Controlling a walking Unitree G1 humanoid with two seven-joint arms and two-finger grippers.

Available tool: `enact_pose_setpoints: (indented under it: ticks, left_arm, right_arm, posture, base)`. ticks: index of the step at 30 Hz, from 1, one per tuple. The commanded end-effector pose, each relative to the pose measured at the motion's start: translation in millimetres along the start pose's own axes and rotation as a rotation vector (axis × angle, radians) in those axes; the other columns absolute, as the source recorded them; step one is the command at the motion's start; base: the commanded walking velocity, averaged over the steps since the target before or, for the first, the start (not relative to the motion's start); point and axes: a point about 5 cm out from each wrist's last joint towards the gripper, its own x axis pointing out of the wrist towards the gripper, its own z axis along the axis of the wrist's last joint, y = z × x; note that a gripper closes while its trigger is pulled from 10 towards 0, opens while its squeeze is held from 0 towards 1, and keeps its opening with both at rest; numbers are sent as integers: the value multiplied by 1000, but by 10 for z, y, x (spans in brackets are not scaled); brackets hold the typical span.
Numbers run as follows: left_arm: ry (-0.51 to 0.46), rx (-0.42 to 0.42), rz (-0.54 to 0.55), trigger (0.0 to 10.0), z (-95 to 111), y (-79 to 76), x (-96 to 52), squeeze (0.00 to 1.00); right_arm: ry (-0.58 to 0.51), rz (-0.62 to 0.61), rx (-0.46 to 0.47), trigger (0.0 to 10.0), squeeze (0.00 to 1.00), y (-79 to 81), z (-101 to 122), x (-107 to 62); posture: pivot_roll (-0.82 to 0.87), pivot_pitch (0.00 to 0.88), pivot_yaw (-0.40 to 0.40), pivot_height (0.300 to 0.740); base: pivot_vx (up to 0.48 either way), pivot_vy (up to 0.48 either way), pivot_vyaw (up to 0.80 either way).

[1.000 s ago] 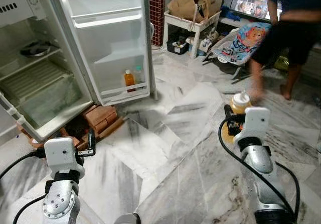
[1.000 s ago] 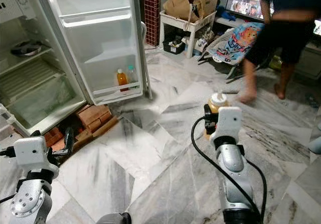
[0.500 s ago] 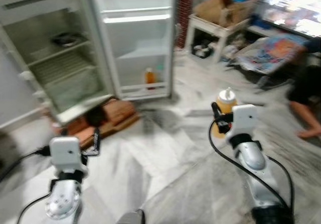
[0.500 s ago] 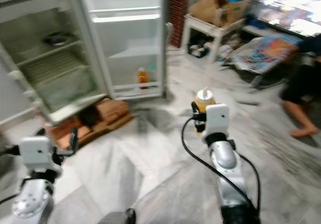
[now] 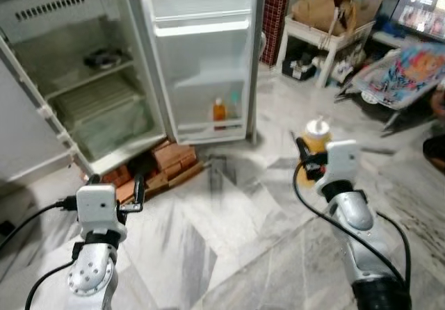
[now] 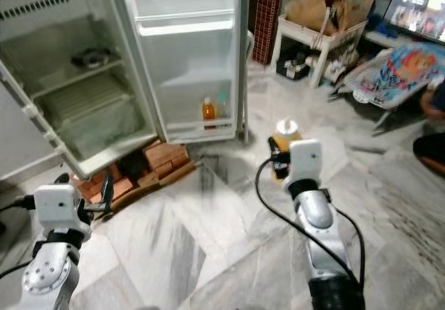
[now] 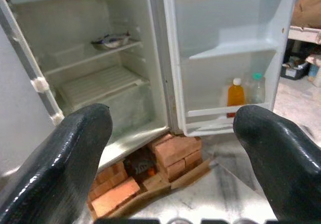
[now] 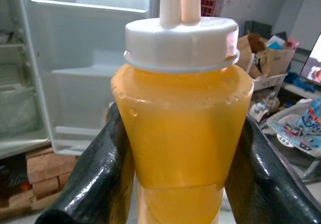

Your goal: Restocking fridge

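The fridge (image 5: 90, 80) stands open ahead, apparently with door-shelf room beside its orange bottle (image 5: 219, 110). The right gripper (image 8: 175, 184) clamps a yellow bottle (image 8: 180, 128) upright; keep it level on approach. The left gripper (image 7: 170, 148) is spread, empty.

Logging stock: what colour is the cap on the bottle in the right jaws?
White cap, on the yellow-orange bottle; right wrist view shows it best.

We see bare marble floor (image 5: 229, 254) between us and the open fridge (image 5: 90, 80). Its swung-out door (image 5: 201, 53) stands beside the opening, the lower door shelf part-filled by an orange bottle (image 5: 219, 110). Stacked bricks (image 5: 174, 160) crowd the base (a bowl (image 7: 111, 41) occupies the upper shelf), while the shelf below lies free.
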Motion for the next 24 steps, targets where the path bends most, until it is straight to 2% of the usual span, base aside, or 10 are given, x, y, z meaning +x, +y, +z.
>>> enact_pose_setpoints:
  ticks: [1,5,16,24]
  left_arm:
    - [-1,15,12,10000,-2,30,5,0]
    - [0,27,11,10000,-3,19,19,0]
    - [6,33,3,10000,-22,-22,42,0]
    - [11,37,-5,10000,-29,-52,47,0]
  right_arm:
    - [-21,36,-10,10000,0,67,38,23]
    - [-39,69,-17,10000,0,105,57,32]
    - [-51,89,-18,10000,0,147,76,59]
    - [-48,87,-5,10000,0,141,69,57]
  posture:
    - [42,30,-10,740]
    - [44,27,-12,740]
    - [41,29,-13,740]
    - [39,36,-10,740]
  base:
    - [0,0,0]
    - [129,0,0]
    - [322,0,696]
    - [383,0,0]
